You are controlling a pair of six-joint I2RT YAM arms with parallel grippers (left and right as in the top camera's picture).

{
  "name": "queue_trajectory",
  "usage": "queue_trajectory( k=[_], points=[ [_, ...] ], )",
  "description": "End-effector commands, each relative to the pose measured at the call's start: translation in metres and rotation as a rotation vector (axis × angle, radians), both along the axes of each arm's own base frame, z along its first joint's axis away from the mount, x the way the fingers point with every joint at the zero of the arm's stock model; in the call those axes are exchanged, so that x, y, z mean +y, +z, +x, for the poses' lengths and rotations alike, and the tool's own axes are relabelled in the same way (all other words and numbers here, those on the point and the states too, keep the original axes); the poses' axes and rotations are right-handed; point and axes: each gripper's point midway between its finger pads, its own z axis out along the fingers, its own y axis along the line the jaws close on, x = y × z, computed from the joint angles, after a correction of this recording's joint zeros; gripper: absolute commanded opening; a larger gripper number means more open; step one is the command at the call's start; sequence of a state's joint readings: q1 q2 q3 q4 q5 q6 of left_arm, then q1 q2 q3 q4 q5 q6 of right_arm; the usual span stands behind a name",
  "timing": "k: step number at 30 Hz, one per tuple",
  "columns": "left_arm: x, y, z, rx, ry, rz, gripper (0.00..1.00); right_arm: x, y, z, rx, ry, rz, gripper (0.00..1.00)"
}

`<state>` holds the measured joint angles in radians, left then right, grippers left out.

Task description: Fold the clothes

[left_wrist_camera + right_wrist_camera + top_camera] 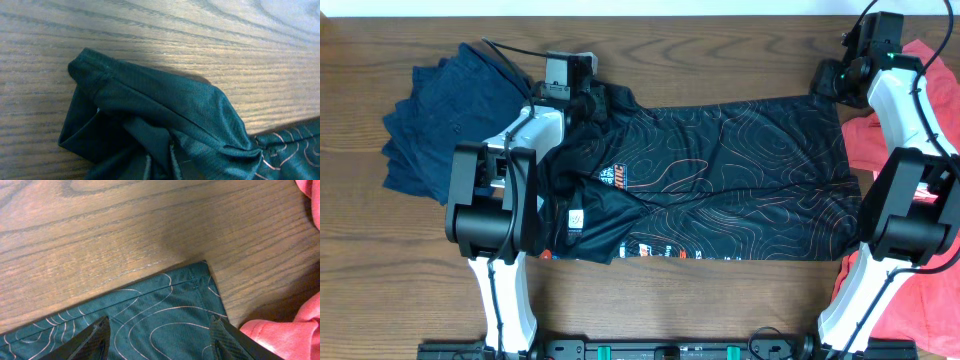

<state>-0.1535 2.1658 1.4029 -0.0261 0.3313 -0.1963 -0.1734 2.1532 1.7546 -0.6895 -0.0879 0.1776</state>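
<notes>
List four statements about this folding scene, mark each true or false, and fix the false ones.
1. The right gripper has its fingers apart over a corner of the patterned jersey. True.
2. The navy garment lies beside the right gripper. False: the navy garment lies at the opposite end of the table; the red garment is the one beside the right gripper.
3. The jersey lies on a wooden table. True.
4. The jersey is already folded into a small square. False: it is spread wide, with one sleeve bunched up.
</notes>
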Motion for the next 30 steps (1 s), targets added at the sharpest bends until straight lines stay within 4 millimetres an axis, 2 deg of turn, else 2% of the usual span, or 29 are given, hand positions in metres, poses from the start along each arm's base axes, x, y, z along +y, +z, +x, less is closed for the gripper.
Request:
queue_trajectory(
  k=[1,9,16,22,30],
  points=[
    [0.0,0.015,0.004,-0.009,0.036,-0.034,0.09,0.001,-0.013,0.005,0.016,0.001,-0.016,0.62],
    [-0.003,0.007,-0.013,0.088,0.051,-0.068,0.07,0.001,-0.033,0.017,0.0,0.002,-0.018,0.64],
    [0.0,-0.004,-0.028,0.167,0.055,-0.054,0.08,-0.001,-0.063,0.027,0.0,-0.03,-0.019,0.63],
    [0.001,-0.009,-0.036,0.201,0.053,-0.045,0.07,-0.018,-0.085,0.025,0.028,-0.141,-0.07,0.63],
    [0.001,-0.01,-0.037,0.209,0.053,-0.043,0.08,-0.022,-0.085,0.027,0.022,-0.157,-0.088,0.61]
  ],
)
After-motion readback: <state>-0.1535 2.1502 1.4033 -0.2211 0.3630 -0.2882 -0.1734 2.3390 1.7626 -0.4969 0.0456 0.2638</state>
